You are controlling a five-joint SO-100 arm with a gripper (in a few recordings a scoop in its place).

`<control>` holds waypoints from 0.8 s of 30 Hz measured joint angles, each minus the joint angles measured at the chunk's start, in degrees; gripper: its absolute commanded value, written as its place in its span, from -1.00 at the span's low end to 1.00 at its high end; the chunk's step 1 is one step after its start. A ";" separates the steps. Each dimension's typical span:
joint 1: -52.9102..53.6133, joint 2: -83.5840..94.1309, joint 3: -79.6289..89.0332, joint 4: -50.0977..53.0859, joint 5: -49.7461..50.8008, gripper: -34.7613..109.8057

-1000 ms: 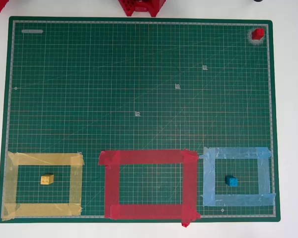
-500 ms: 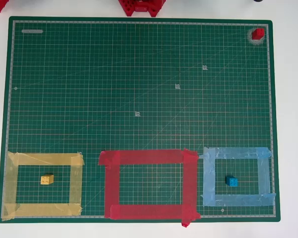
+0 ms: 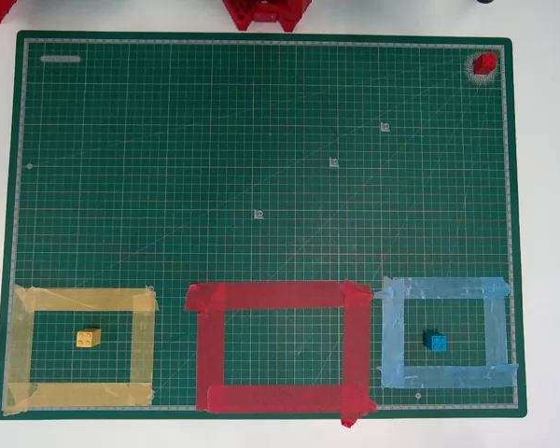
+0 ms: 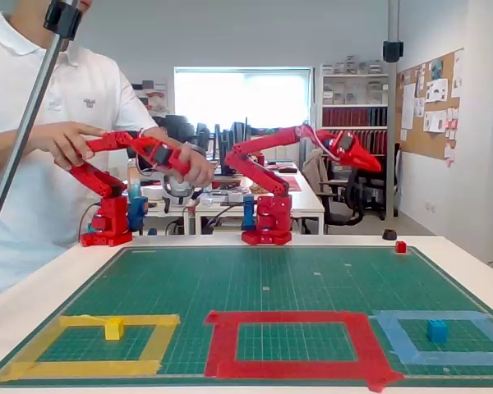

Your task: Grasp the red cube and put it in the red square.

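Red cube: the red cube (image 3: 485,63) sits in the far right corner of the green mat (image 3: 261,140) in the overhead view, same spot as a second ago, untouched; from the fixed view it lies at the mat's far right edge (image 4: 401,246).
Red square: the red square (image 3: 278,399) waits at the near edge, middle of three frames, nothing inside, well apart from the cube.
Change: nothing on the mat has moved over the last second, so the grasp hasn't begun.
Gripper: the gripper (image 4: 368,161) hangs high in the air, pointing right, well above the cube's corner; its fingers look drawn together to a point and carry nothing.
Neighbours: the yellow cube (image 3: 88,338) rests in the yellow frame (image 3: 79,300), the blue cube (image 3: 436,342) in the light-blue frame (image 3: 445,287).
Meaning: by my reckoning the whole job is ahead: descend, open, grip, carry across.
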 measured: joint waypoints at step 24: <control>2.99 -9.40 26.37 -27.16 28.65 -0.54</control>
